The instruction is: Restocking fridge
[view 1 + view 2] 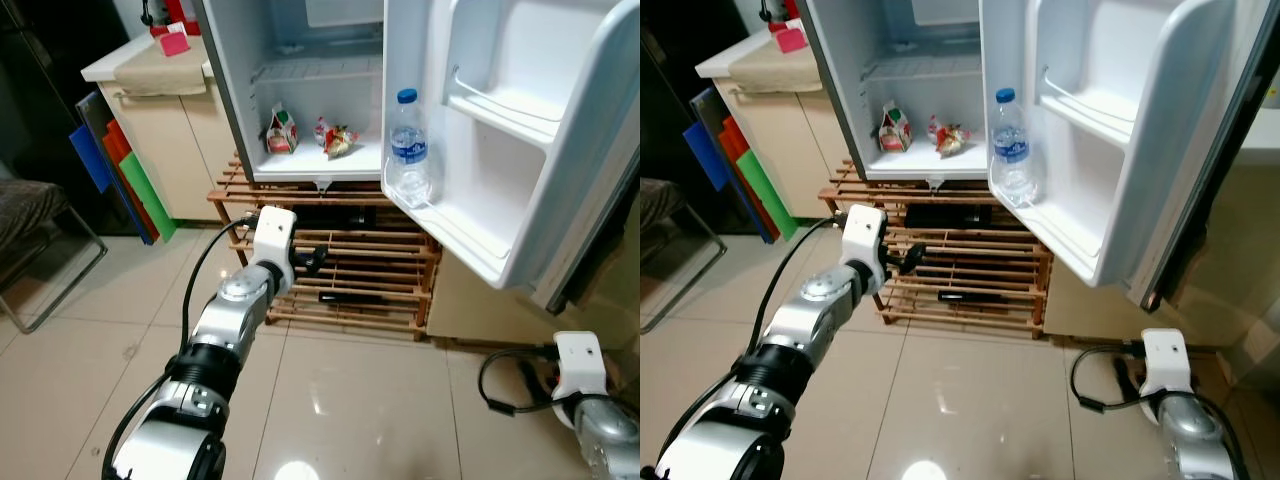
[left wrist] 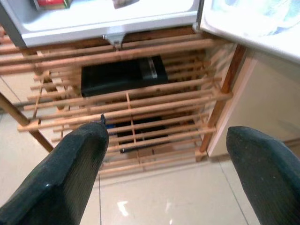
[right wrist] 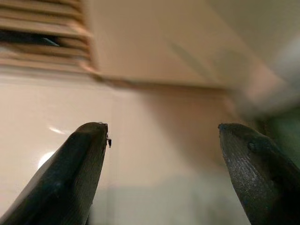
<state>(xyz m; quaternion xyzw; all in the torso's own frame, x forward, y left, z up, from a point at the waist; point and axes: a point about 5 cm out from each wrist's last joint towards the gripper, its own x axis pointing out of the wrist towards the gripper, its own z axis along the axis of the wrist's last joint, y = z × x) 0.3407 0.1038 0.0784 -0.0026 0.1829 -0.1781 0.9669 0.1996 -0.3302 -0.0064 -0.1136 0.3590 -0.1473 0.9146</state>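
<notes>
A small white fridge stands open on a slatted wooden rack, its door swung wide toward the robot's right. A clear water bottle with a blue cap and blue label stands upright in the lowest door shelf, at about one o'clock from the head camera. On the floor of the fridge cavity, at about twelve o'clock, a small carton sits at the left and a crinkled snack packet lies just beside it to the right, the two apart from each other. The left arm reaches forward toward eleven o'clock, and the left gripper hangs in front of the rack, below the fridge's bottom edge; its two black fingers are spread wide with nothing between them. Seen along those fingers, a flat black box lies on the rack's upper slats, right under the fridge, and a second dark item shows through the slats lower down. The right arm hangs low at about four o'clock, below the open door, a black cable looping beside its wrist; the right gripper points at pale floor tiles, its fingers parted wide and holding nothing. At ten o'clock a beige cabinet carries a pink object on top, with blue, red and green boards leaning against its side.
</notes>
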